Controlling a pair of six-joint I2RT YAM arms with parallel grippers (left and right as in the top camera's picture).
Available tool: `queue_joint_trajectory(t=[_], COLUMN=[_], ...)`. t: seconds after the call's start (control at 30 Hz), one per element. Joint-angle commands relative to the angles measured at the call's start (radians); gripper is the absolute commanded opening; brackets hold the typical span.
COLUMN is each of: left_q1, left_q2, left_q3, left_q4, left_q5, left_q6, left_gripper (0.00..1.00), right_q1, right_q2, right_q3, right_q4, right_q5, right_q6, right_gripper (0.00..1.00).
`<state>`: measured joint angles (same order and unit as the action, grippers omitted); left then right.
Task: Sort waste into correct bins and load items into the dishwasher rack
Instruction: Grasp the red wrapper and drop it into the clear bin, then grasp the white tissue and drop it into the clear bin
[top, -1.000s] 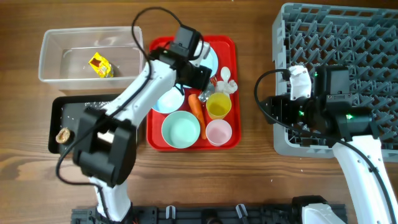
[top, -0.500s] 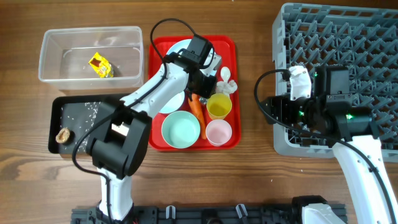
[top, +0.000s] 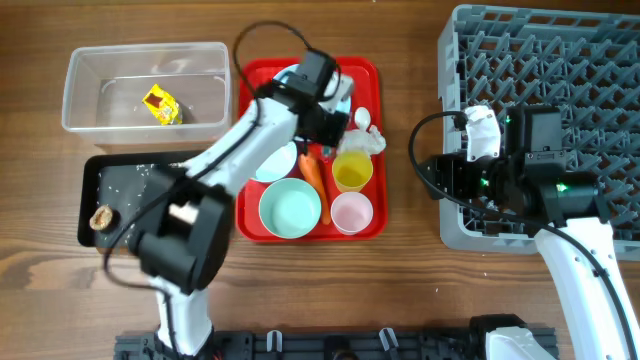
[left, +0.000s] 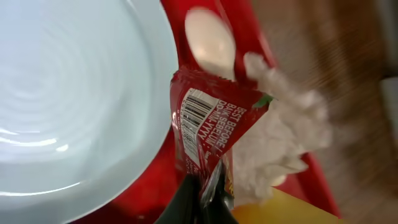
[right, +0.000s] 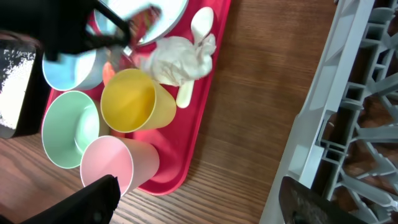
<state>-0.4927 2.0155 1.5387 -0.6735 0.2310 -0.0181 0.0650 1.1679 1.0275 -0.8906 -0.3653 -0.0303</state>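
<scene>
Glossy red tray (top: 372, 100), crinkled red-silver wrapper (left: 211, 124) clamped in left end effector (left: 202, 186); right end effector (right: 199, 196) spread wide.

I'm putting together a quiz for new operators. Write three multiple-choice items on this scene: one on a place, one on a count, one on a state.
1. The yellow snack wrapper lies:
A) in the black tray
B) in the clear tub
C) in the dishwasher rack

2. Cups on the red serving tray:
A) one
B) two
C) four

3. The left gripper is:
A) wide open
B) shut on nothing
C) shut on the red-silver wrapper

Answers:
1 B, it shows inside the tub's clear walls.
2 B, one yellow cup and one pink cup.
3 C, it pinches the wrapper's lower edge.
</scene>
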Motion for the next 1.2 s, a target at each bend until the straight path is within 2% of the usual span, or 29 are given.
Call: queue_joint_trajectory(t=[0.0, 0.27, 0.5, 0.57, 0.6, 0.63, 0.67, 0.73, 0.8, 0.97, 1.17], left_q1=[0.071, 0.361, 0.575, 0.591, 0.592, 0.592, 0.592, 0.592, 0.584, 0.484, 0.111], left_q2=[-0.121, -0.156, -0.179, -0.166, -0.158, -0.153, -0.146, -0.141, -0.142, -0.169, -0.153], left_q3=[0.037, 0.037, 0.036, 0.036, 0.036, 0.036, 0.036, 0.036, 0.036, 0.036, 0.036], left_q4=[-0.002, 0.000, 0.018, 0.018, 0.018, 0.019, 0.019, 0.021, 0.026, 0.031, 0.031], left_q5=[0.007, 0.008, -0.023, -0.047, -0.084, -0.126, -0.156, -0.158, -0.153, -0.047, -0.027], left_q6=[-0.017, -0.095, -0.095, -0.095, -0.095, -0.095, -0.095, -0.095, -0.096, -0.089, 0.047], left_gripper=[0.04, 0.04, 0.04, 0.10, 0.17, 0.32, 0.54, 0.79, 0.85, 0.82, 0.86], right_q1=[0.006, 0.006, 0.006, 0.006, 0.006, 0.006, 0.006, 0.006, 0.006, 0.006, 0.006], right_q2=[0.007, 0.007, 0.007, 0.007, 0.007, 0.007, 0.007, 0.007, 0.007, 0.007, 0.007], right_q3=[0.005, 0.005, 0.005, 0.005, 0.005, 0.005, 0.005, 0.005, 0.005, 0.005, 0.005], right_q4=[0.000, 0.012, 0.019, 0.023, 0.026, 0.027, 0.026, 0.021, 0.021, 0.021, 0.021], right_q5=[0.007, 0.007, 0.007, 0.007, 0.007, 0.007, 0.007, 0.007, 0.007, 0.007, 0.007], right_q6=[0.008, 0.007, 0.008, 0.008, 0.008, 0.008, 0.009, 0.011, 0.011, 0.012, 0.011], right_gripper=[0.84, 0.85, 0.85, 0.85, 0.85, 0.85, 0.85, 0.85, 0.85, 0.85, 0.85])
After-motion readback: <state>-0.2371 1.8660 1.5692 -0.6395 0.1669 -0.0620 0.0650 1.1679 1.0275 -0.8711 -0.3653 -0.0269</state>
